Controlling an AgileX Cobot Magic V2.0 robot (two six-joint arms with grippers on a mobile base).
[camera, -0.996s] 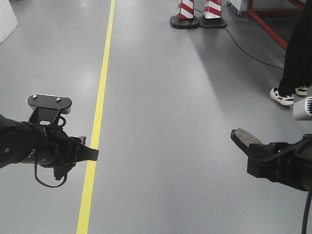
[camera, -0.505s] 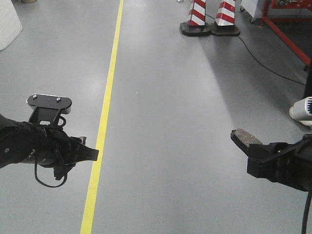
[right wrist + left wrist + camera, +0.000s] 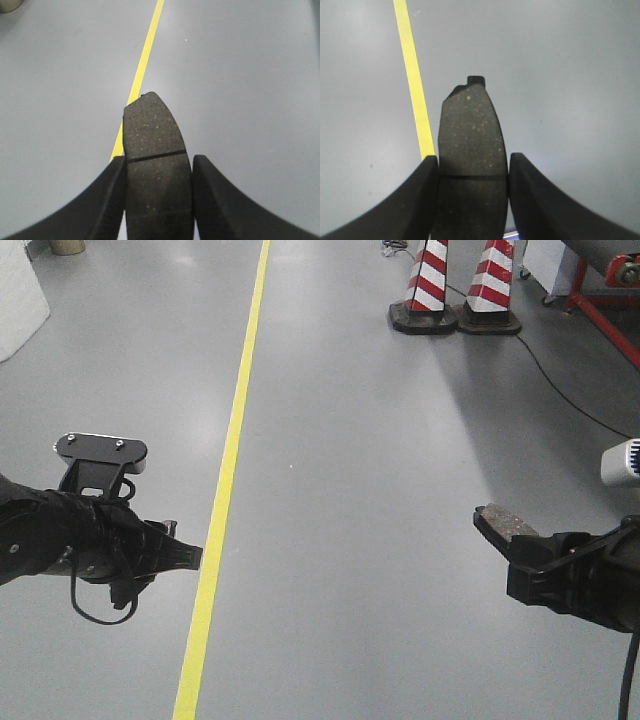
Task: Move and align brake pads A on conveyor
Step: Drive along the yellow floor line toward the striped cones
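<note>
I held one brake pad point(image 3: 470, 165) clamped in the left pincer point(image 3: 472, 195), another brake pad point(image 3: 156, 170) clamped in the right pincer point(image 3: 157, 197), both above grey floor point(image 3: 380, 440), yellow line point(image 3: 235, 430) between arms, striped cones point(image 3: 455, 285) ahead.

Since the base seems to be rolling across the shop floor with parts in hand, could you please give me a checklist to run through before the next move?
1. Left gripper holding a brake pad: ok, pad sits between both fingers.
2. Right gripper holding its brake pad: ok, gripped near the groove.
3. Pads seated straight: ok in both wrist views.
4. Conveyor in sight: not ok, only grey floor shows.
5. Path ahead: cannot tell; traffic cones and a cable lie ahead on the right.
6. Heading relative to the yellow line: cannot tell.
</note>
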